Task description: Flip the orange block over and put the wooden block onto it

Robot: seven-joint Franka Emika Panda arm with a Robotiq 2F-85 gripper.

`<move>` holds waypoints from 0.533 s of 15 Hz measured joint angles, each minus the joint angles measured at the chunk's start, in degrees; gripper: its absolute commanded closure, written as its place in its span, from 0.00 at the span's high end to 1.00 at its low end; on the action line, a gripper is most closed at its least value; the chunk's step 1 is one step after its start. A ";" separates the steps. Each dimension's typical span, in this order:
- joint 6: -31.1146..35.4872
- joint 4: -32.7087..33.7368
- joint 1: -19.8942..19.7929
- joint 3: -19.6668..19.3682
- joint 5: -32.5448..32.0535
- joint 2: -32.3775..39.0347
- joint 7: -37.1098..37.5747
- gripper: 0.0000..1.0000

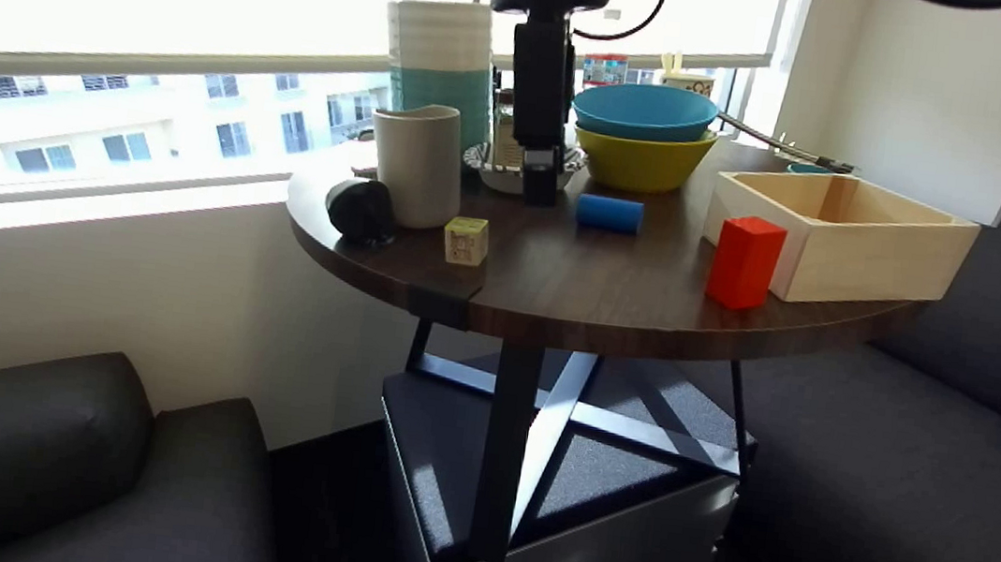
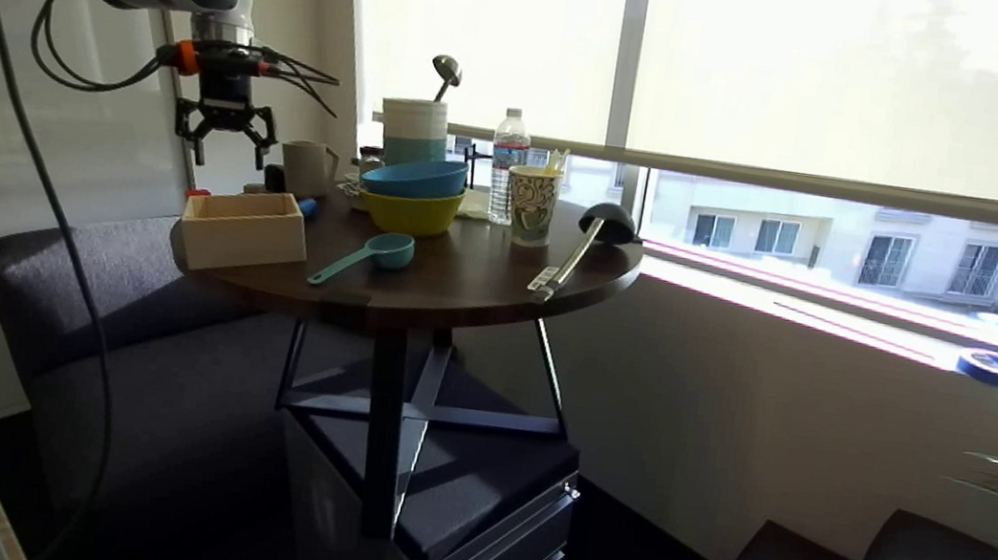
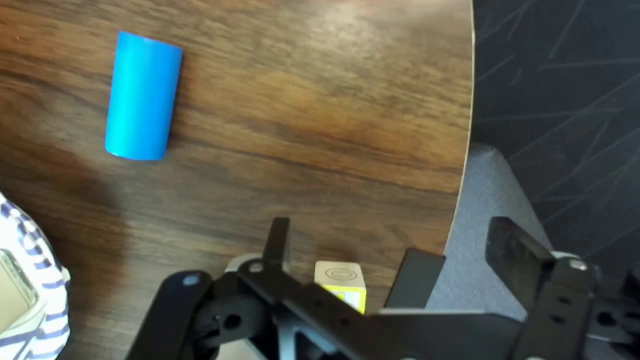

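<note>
The orange block (image 1: 746, 264) stands on end near the table's front edge, just before the pale box. In an exterior view only a red sliver of the orange block (image 2: 198, 192) shows past that box; the wrist view does not show it. On the table nearer the white mug sits the wooden block (image 1: 465, 242), a tiny tan cube with a yellow-edged face. My gripper (image 2: 230, 160) hangs above the table, open, nothing between its fingers. From the wrist, the wooden block (image 3: 341, 277) appears below, between the spread fingers and partly covered by the gripper's linkage.
A blue cylinder (image 1: 610, 213) lies mid-table. The open wooden box (image 1: 879, 263) is beside the orange block. A white mug (image 1: 419, 166) and a black object (image 1: 361, 210) stand near the wooden block. Stacked bowls (image 1: 641, 160), a striped dish (image 3: 37, 305) and a ladle (image 2: 585, 248) occupy other spots.
</note>
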 measured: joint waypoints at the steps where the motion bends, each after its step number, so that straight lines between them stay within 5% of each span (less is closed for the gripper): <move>1: 2.10 -0.45 0.00 -0.08 0.22 0.06 0.35 1.00; 8: 5.43 -1.58 0.00 -0.28 0.05 0.16 0.61 1.00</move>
